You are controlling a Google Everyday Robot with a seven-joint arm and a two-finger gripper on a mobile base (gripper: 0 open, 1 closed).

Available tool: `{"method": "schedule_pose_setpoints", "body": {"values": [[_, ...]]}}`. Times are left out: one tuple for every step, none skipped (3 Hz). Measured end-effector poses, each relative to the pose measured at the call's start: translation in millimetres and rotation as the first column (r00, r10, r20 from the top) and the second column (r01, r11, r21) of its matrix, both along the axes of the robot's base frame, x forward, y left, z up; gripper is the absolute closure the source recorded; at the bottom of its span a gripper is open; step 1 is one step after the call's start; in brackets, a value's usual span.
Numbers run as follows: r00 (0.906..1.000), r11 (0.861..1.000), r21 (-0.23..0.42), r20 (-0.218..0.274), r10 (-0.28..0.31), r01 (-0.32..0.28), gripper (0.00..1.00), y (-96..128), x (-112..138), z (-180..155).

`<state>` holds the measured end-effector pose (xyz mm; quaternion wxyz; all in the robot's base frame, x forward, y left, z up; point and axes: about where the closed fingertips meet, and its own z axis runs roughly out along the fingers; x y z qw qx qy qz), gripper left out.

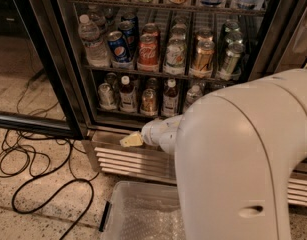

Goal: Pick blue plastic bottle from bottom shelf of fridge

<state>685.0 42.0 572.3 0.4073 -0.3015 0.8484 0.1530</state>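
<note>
Gripper (132,140) at ribbed base (124,162) of fridge (72,91); just below bottom shelf (135,114)

Non-task clutter: drinks on the upper rack, cables, bin.
A tall clear plastic water bottle (90,40) is stood at the left end of the middle wire rack (158,74), followed rightward by a blue Pepsi can (118,46), a red cola can (148,50), a silver can (175,54), a gold can (203,57) and a green can (231,59). Black looping cables (23,170) are laid on the speckled stone floor (48,220) at left. A clear plastic bin (138,214) is set on that floor, below the gripper (132,140).
</note>
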Motion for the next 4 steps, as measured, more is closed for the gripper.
{"method": "schedule_pose_setpoints", "body": {"values": [[0.9984,1.000,0.019,0.057,0.007,-0.008,0.00,12.7,10.2,5.5],[0.9869,0.998,0.060,0.161,0.016,-0.026,0.00,41.5,23.1,21.5],[0.9723,0.993,0.108,0.233,0.021,-0.047,0.00,67.2,27.6,37.0],[0.9626,0.988,0.143,0.270,0.022,-0.063,0.01,83.9,28.6,45.2]]}}
